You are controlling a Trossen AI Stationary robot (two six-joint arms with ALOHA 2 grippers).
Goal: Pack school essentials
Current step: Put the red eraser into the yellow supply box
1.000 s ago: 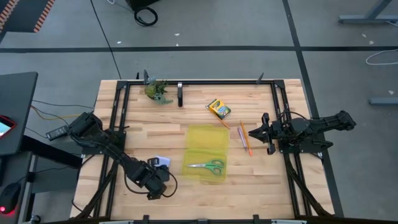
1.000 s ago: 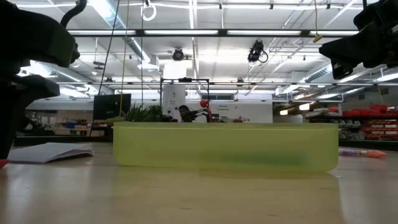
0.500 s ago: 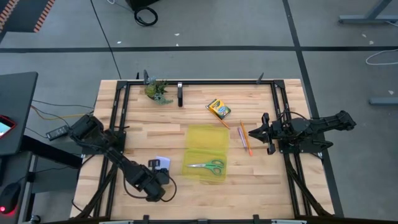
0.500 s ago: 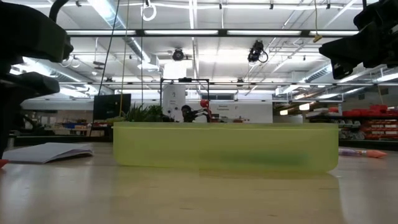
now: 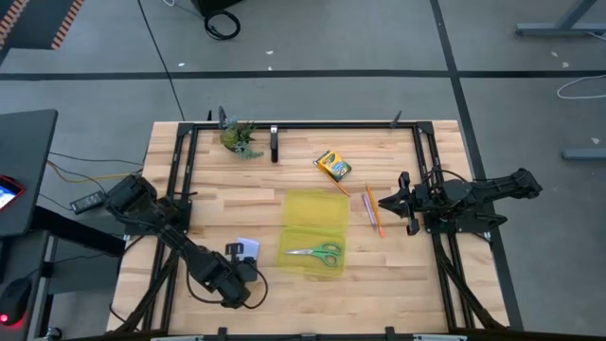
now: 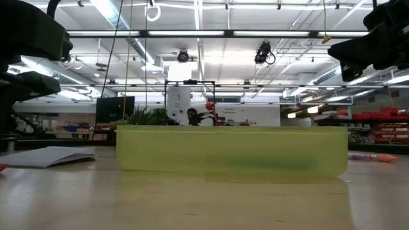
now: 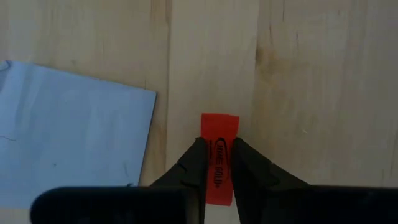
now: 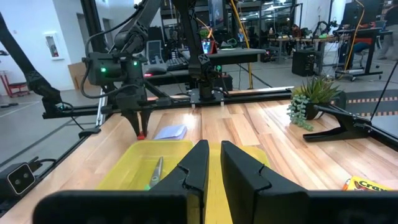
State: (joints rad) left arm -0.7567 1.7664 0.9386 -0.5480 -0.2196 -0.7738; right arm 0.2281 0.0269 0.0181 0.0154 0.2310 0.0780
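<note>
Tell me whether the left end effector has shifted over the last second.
Yes. The left end effector, closed on the red eraser, has pulled slightly away from the yellow case, toward the table's left edge, uncovering the note pad.

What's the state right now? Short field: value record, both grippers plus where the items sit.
left gripper: shut on red eraser, by the table's near left edge
note pad: flat on table beside the eraser
right gripper: waiting right of the case, holding nothing, fingers close together
yellow case: open, mid-table
scissors: inside the case
crayon box: on table, beyond the case
orange pencil: on table, right of the case
purple pen: alongside the pencil
</note>
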